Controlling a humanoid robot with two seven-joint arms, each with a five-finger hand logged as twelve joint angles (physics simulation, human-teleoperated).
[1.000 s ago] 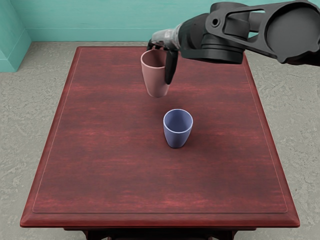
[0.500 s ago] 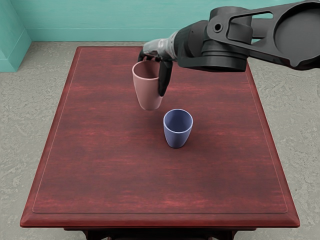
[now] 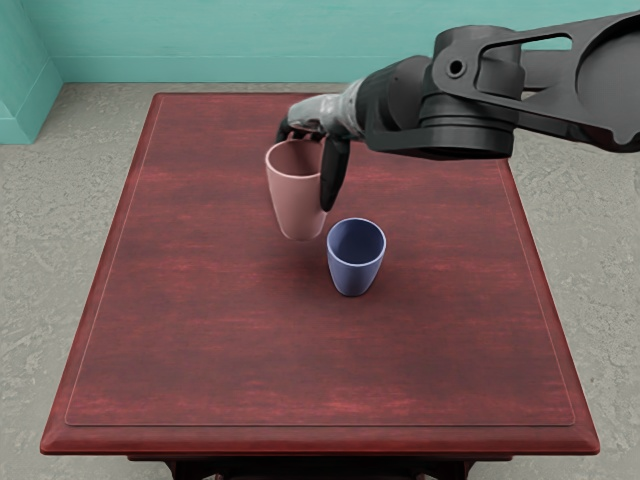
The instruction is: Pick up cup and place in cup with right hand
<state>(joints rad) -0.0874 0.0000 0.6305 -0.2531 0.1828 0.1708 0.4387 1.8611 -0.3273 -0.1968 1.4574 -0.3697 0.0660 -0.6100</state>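
My right hand (image 3: pixel 312 150) comes in from the right and is shut on the pink cup (image 3: pixel 297 205), gripping it near the rim with the thumb on its right side and the other fingers behind. The pink cup is held off the table, nearly upright, its opening facing up. Just to its right and nearer the front, the blue cup (image 3: pixel 354 277) stands upright on the table, open at the top; its visible inside holds nothing. The two cups are apart in the picture.
The dark red wooden table (image 3: pixel 220 370) fills most of the view, with its front edge near the picture's bottom. The right forearm stretches over the table's back right corner. A teal wall rises behind.
The right hand and the pink cup have moved toward the table's front and slightly left, coming closer to the blue cup. The blue cup has stayed where it was.
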